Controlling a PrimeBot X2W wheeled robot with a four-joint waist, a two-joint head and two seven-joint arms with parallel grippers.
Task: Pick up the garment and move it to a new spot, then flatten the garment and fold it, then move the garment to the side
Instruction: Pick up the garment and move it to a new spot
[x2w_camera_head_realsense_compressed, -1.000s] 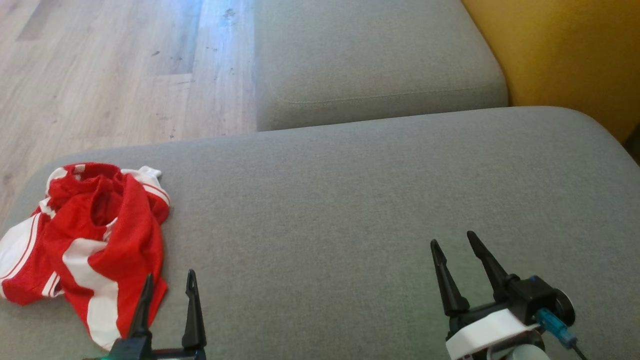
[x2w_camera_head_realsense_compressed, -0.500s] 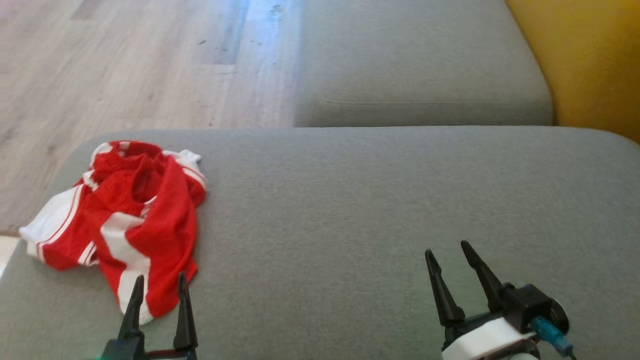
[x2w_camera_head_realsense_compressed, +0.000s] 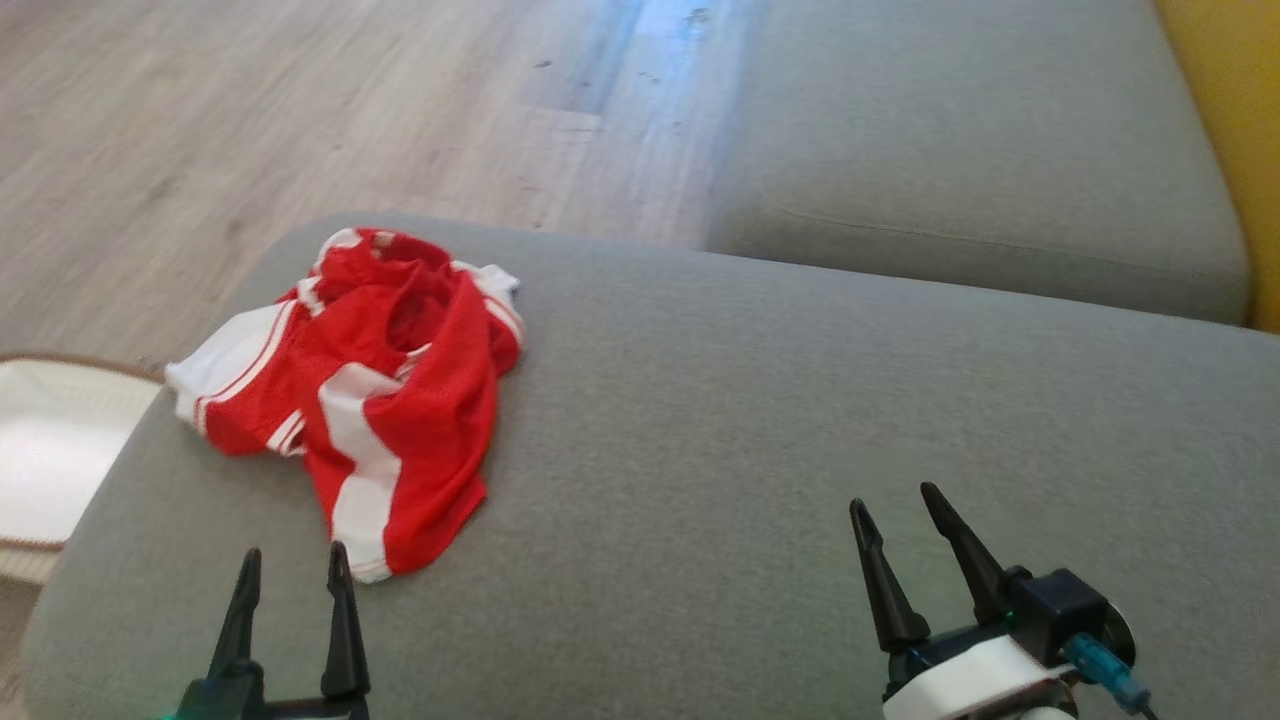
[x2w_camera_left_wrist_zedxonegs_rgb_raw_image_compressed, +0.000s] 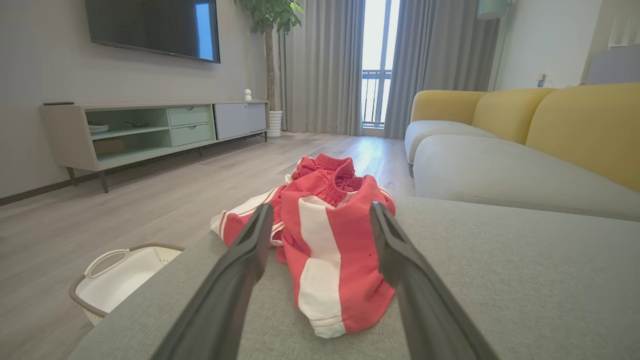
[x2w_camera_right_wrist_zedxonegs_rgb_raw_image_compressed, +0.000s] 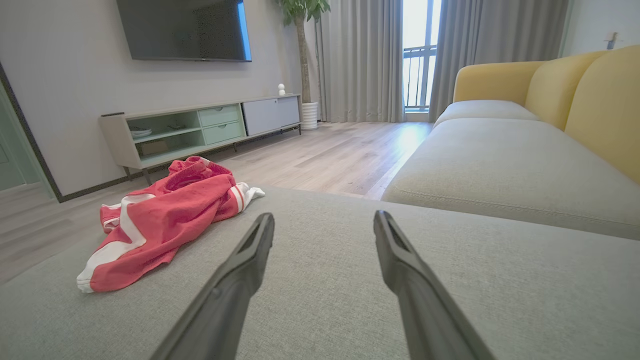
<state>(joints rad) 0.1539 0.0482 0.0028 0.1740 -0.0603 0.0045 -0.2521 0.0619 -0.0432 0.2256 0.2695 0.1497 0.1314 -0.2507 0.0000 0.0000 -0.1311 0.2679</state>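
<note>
My view has swung to the left over the last second, and that is the camera turning, not the things sliding. A white basket (x2w_camera_head_realsense_compressed: 50, 450) on the floor has come in at the far left edge, off to the left of my left claw (x2w_camera_head_realsense_compressed: 294, 555) and below the level of the seat.

The left claw is released, fingers spread wide with nothing between them. Before the turn its fingers overlapped the garment's near corner in my head view. Now the red and white garment (x2w_camera_head_realsense_compressed: 400, 400) lies just ahead of that claw and slightly to its right. In the left wrist view the near hem (x2w_camera_left_wrist_zedxonegs_rgb_raw_image_compressed: 325, 320) sits framed between the two fingers, close in front of their tips, not yet touched as far as I can tell (the low angle makes the gap hard to judge). It is a crumpled heap near the left end of the grey seat (x2w_camera_head_realsense_compressed: 750, 450), looking like a jersey, though bunched up like this I can't be sure.

My right claw (x2w_camera_head_realsense_compressed: 893, 497) is also released and empty, hovering over bare cushion with the garment well off to its left.

So the turn has lined up my left claw for the first pick-up, which has not begun.
</note>
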